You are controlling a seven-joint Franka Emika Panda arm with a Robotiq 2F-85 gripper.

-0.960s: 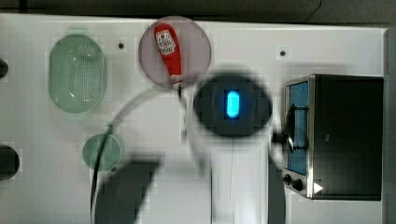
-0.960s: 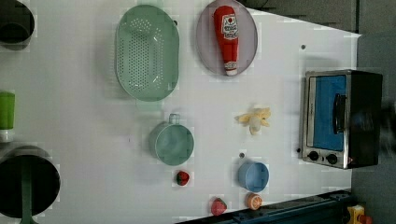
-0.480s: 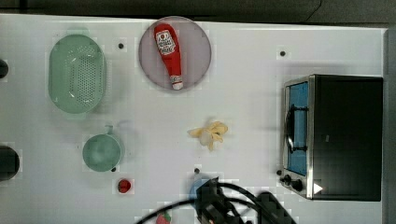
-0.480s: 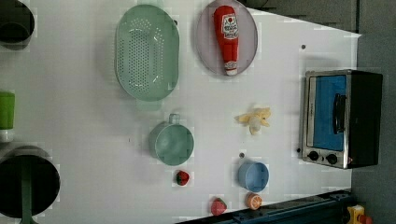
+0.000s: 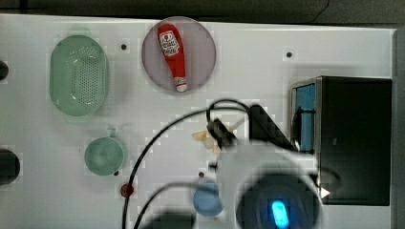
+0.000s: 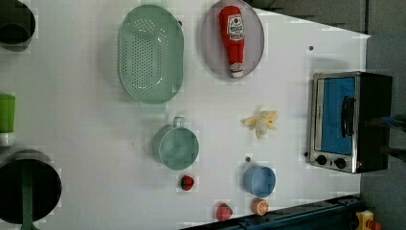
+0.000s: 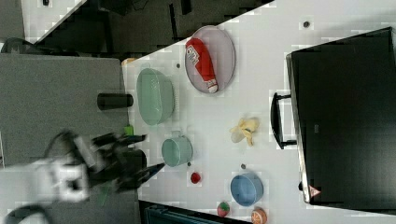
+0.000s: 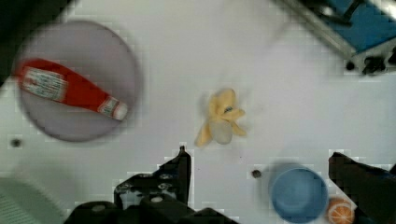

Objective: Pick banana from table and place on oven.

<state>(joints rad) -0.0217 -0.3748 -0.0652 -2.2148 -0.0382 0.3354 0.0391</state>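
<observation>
The pale yellow banana (image 6: 261,123) lies with its lobes splayed on the white table (image 6: 86,120), a short way from the oven's glass door. The oven (image 6: 352,120) stands shut, and its black top (image 7: 345,116) is bare. In the wrist view the banana (image 8: 219,119) lies just beyond my gripper (image 8: 258,154), which is open; its dark fingers (image 8: 182,163) are wide apart with nothing between them. In the top view my blurred arm (image 5: 272,191) reaches in from the top view's lower edge and covers part of the banana (image 5: 203,137).
A ketchup bottle (image 5: 173,55) lies on a grey plate (image 5: 200,47). A green colander (image 5: 79,75) and a green cup (image 5: 104,156) sit toward the top view's left. Close to the banana are a blue bowl (image 6: 259,181) and small red and orange toy fruits (image 6: 261,206).
In the top view the arm drew back to the lower edge, then came in again and now hangs over the banana. The banana and the other things have stayed put.
</observation>
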